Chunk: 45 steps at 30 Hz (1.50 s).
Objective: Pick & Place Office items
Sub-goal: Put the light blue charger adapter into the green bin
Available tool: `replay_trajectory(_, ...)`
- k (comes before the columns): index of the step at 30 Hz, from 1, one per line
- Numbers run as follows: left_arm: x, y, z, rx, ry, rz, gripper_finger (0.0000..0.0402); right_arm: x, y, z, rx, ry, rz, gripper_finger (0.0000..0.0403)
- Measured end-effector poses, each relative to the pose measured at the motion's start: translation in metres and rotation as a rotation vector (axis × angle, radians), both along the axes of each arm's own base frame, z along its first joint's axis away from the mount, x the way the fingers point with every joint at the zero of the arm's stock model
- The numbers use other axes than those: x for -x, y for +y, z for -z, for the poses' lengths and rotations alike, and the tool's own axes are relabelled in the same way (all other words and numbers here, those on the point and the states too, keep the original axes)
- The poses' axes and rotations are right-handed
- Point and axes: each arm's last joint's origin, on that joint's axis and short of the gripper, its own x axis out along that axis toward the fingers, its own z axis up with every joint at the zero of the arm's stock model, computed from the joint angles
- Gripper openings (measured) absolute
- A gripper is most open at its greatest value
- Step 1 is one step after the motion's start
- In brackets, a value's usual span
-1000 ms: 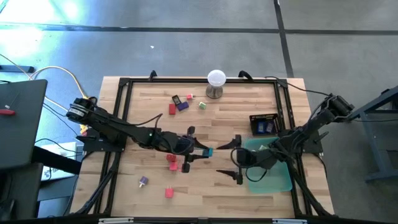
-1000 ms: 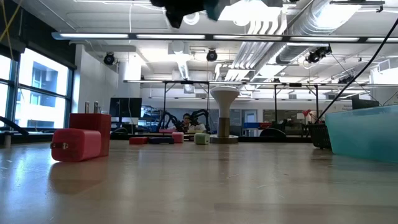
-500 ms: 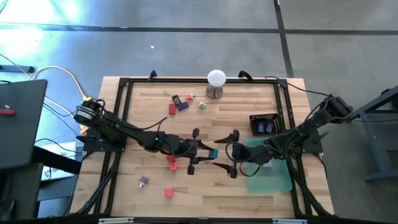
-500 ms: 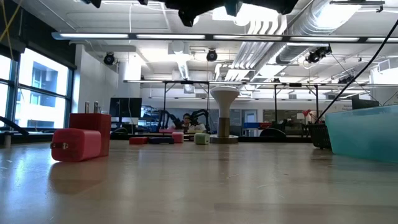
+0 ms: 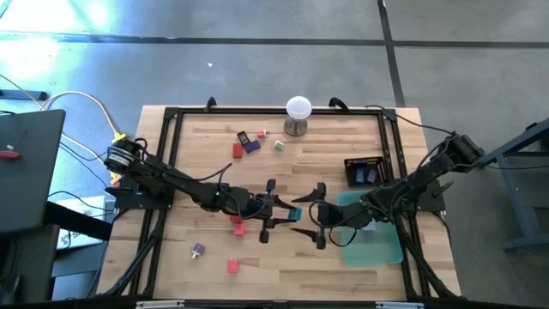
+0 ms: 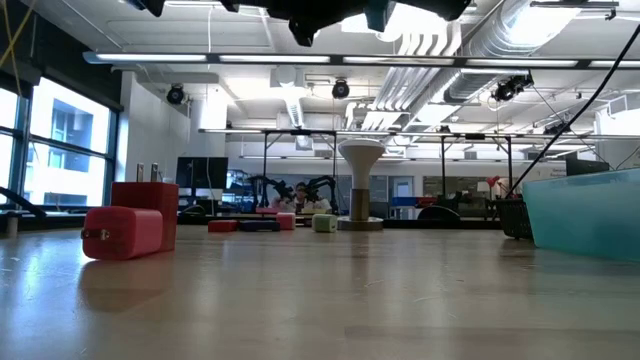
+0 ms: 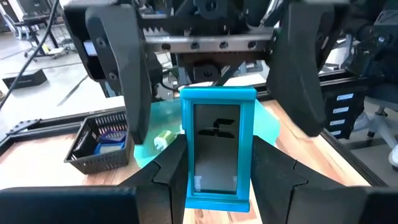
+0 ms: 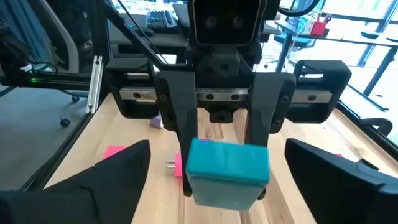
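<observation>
My left gripper (image 5: 288, 213) is shut on a teal blocky piece (image 5: 295, 212) above the table's middle; the piece also shows in the left wrist view (image 7: 217, 143) and the right wrist view (image 8: 227, 167). My right gripper (image 5: 316, 215) faces it from the right, open wide. Its fingers (image 7: 118, 74) stand on either side of the piece without touching it. Other office items lie on the table: red, purple and pale green ones at the far left (image 5: 249, 144), two red ones (image 5: 237, 225) near my left arm, a lavender one (image 5: 198, 250) and a pink-red one (image 5: 232, 265). My left gripper pinches the teal piece by its two side faces (image 7: 186, 171) between its two fingers. The fingers (image 8: 180, 124) come level from the table's left. The piece is lifted well clear of the table, its broad face turned sideways.
A translucent green tray (image 5: 382, 245) lies under my right arm at the near right. A black mesh basket (image 5: 364, 170) stands beyond it. A white ball on a metal stand (image 5: 298, 112) is at the far edge. A black frame (image 5: 171, 154) rims the table.
My left gripper has carried the teal piece a little toward the table's right. My right gripper has moved toward the table's left, to meet it, and its open fingers now flank the piece.
</observation>
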Motion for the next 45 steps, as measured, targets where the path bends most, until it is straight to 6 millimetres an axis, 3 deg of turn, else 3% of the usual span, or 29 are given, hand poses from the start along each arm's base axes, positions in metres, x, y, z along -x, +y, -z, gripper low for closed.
replay_trajectory(20, 0.0001, -0.0002, -0.0008, -0.007, -0.007, 0.0, 0.0125, -0.0009, 0.0004, 0.0011, 0.035, 0.0, -0.002, 0.0193)
replay_trajectory(31, -0.0007, -0.0002, 0.0018, -0.01, 0.005, -0.001, 0.0125, -0.001, 0.0007, 0.0002, 0.048, -0.007, -0.014, 0.0179)
replay_trajectory(37, -0.0007, -0.0001, 0.0014, -0.013, 0.001, -0.003, 0.0125, -0.001, 0.0007, 0.0, 0.045, -0.008, -0.014, 0.0147)
replay_trajectory(45, -0.0008, -0.0002, 0.0013, -0.011, 0.0, -0.002, 0.0125, -0.0009, 0.0009, 0.0, 0.047, -0.005, -0.03, 0.016)
